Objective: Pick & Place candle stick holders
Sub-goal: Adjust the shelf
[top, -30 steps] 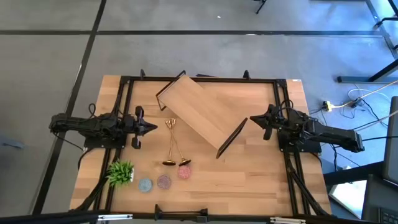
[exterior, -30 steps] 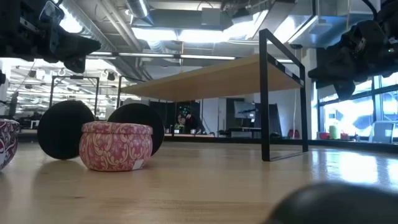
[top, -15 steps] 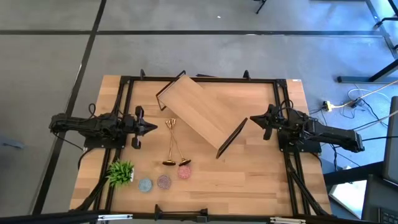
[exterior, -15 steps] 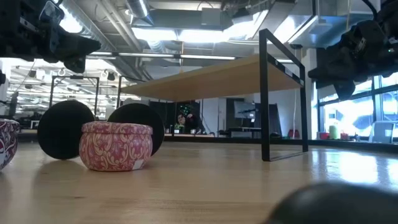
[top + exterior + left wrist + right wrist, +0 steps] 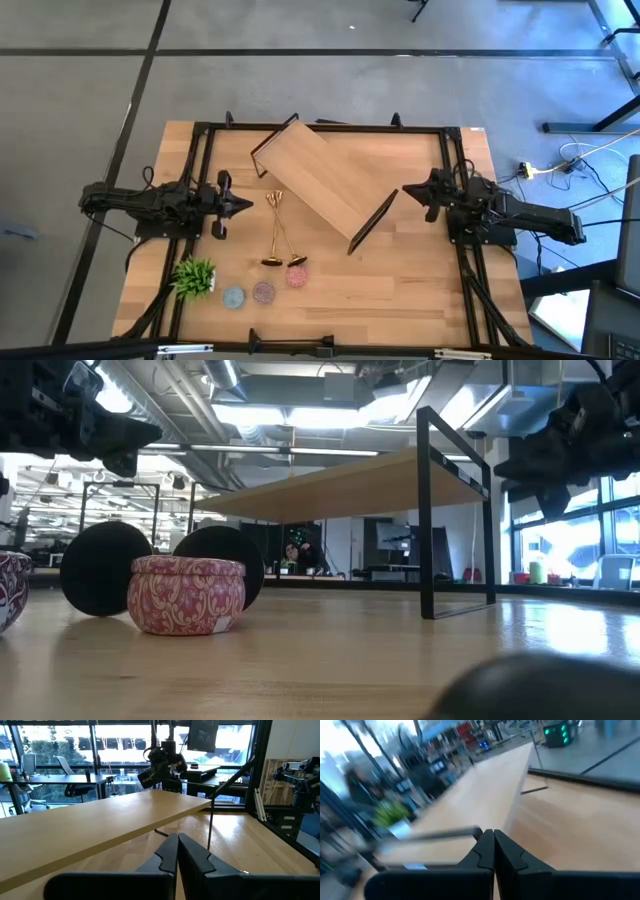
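Observation:
Two thin gold candle stick holders lie on the table on their sides. Their cup tops point to the far side and their round bases to the near side. In the low view the bases show as two dark discs standing on edge. A black holder does not show apart from them. My left gripper is shut and empty, left of the cup tops, above the table. My right gripper is shut and empty at the right, beside the wooden shelf. Both also show shut in their wrist views.
A low wooden shelf on black frame legs stands slantwise mid-table. A pink patterned tin sits by the bases. A purple tin, a blue tin and a small green plant stand at the near left. A black frame rims the table.
My right gripper has shifted a little in the low view; the holders and my left gripper have kept still.

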{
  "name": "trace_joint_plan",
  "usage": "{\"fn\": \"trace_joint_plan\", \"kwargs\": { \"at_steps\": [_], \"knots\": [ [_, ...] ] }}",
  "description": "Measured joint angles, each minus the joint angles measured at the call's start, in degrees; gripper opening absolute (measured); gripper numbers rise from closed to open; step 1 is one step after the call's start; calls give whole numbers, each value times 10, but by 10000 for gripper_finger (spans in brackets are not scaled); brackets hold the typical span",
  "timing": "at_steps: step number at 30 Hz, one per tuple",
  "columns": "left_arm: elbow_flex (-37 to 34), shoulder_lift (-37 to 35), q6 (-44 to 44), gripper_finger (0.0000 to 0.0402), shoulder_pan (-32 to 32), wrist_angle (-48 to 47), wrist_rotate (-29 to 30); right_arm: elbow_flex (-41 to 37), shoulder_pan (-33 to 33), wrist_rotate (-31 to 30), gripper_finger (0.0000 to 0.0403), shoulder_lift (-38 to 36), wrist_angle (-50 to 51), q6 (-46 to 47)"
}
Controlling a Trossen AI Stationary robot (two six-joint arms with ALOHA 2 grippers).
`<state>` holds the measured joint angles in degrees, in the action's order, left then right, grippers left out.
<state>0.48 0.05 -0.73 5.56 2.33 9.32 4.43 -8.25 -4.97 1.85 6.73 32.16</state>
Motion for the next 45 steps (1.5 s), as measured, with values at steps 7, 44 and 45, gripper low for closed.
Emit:
{"fn": "trace_joint_plan", "kwargs": {
  "at_steps": [7, 44, 45],
  "knots": [
    [0, 0, 0, 6, 0, 0, 0, 0, 0, -39, 0, 0, -86, 198],
    [0, 0, -2, 6, 0, 1, 0, 175, 58, -4, 0, 173, -543, 146],
    [0, 0, -13, 6, 0, 6, 0, 198, 63, 3, 0, 206, -543, 133]
  ]
}}
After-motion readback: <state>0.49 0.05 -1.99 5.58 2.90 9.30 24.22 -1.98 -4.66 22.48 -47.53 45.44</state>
